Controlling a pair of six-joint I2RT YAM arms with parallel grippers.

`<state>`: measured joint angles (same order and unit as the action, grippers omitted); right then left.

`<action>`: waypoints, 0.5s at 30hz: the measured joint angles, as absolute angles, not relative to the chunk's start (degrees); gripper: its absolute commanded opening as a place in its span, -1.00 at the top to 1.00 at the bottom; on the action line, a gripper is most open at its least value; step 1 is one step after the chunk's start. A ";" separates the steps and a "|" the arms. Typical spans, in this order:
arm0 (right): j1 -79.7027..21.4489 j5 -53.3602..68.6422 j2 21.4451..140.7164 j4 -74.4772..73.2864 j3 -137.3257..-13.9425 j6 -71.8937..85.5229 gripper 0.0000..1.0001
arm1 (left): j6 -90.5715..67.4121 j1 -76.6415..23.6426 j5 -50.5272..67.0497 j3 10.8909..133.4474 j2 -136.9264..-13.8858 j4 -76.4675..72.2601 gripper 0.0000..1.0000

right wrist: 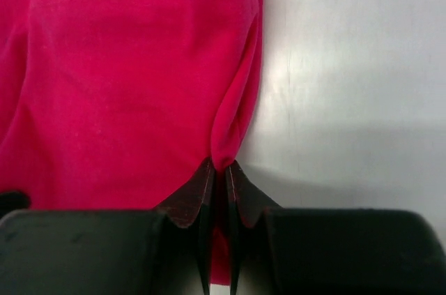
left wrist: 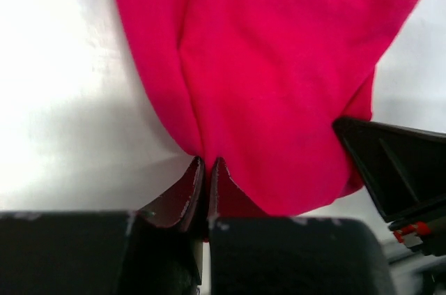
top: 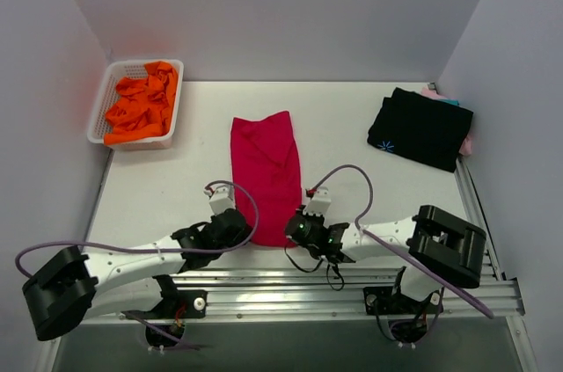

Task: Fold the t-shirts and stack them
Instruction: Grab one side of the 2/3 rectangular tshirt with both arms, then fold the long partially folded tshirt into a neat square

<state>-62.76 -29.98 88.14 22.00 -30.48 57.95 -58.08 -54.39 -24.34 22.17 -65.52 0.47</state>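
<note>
Left wrist view: the left gripper (left wrist: 207,168) is pinched shut on the red t-shirt (left wrist: 279,65) at its near edge. The right gripper (right wrist: 221,171) pinches the other near corner. The shirt lies in the middle of the table (top: 167,187). The black t-shirt (top: 420,128) sits far right.

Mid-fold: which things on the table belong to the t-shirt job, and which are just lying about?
Job: red t-shirt, near edge pinched by left claw and right claw; folded black t-shirt, with pink cloth and teal cloth peeking beneath.
Also job: white basket holding orange cloth.
Lying about: nothing.
</note>
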 measured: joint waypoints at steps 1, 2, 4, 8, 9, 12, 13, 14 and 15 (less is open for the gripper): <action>-64.79 -30.46 86.87 18.76 -30.59 59.22 1.00 | -58.74 -55.99 -24.88 22.26 -63.02 3.33 0.95; -66.96 -31.11 85.52 15.14 -30.87 60.71 1.00 | -59.46 -57.41 -25.26 22.35 -60.40 6.07 0.95; -71.44 -32.62 82.39 6.92 -32.18 63.72 1.00 | -60.60 -59.24 -25.89 22.79 -54.68 11.88 0.95; -76.42 -35.11 76.53 -3.88 -36.42 67.11 1.00 | -61.19 -60.25 -27.62 26.30 -46.85 21.21 0.95; -76.53 -36.03 75.50 -5.67 -37.93 67.29 1.00 | -60.99 -60.29 -28.75 27.94 -45.58 23.42 0.95; -75.18 -38.68 74.70 -9.56 -43.72 65.87 1.00 | -59.48 -59.68 -31.99 33.01 -45.04 27.31 0.95; -74.00 -39.16 74.83 -10.11 -45.52 64.97 1.00 | -58.74 -58.96 -32.97 34.87 -45.47 28.03 0.95; -72.58 -39.57 75.00 -10.52 -47.24 63.81 1.00 | -57.74 -58.08 -33.67 36.56 -46.06 28.12 0.95; -71.00 -39.97 75.20 -10.44 -48.77 62.61 1.00 | -56.71 -57.19 -34.24 38.04 -46.70 27.92 0.95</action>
